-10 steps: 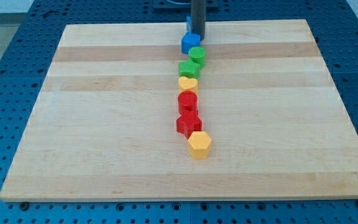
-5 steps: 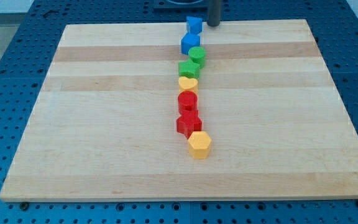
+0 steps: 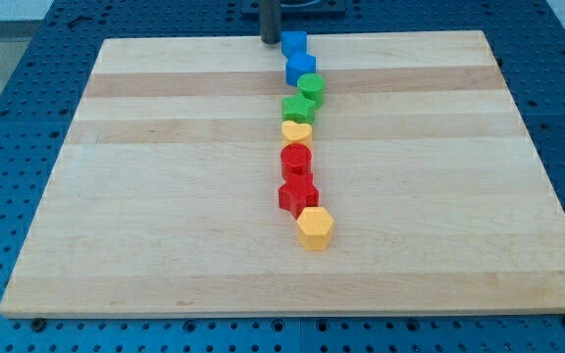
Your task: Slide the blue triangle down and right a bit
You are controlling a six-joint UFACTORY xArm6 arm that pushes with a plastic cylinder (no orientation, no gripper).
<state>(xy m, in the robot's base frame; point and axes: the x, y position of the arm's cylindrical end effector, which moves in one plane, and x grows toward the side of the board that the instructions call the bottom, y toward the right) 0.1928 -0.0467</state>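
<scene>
Eight blocks in a column, my tip [image 3: 270, 41] left of blue triangle [image 3: 293, 43]

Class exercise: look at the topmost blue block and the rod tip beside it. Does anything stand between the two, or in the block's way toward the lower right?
Nothing stands between my tip and the blue triangle; the tip is just to its left. Toward the lower right the board shows bare wood, though the other blue block sits just below it and might be clipped.

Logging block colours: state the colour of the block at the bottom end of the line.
Yellow: the yellow block, clear in the camera view.
</scene>
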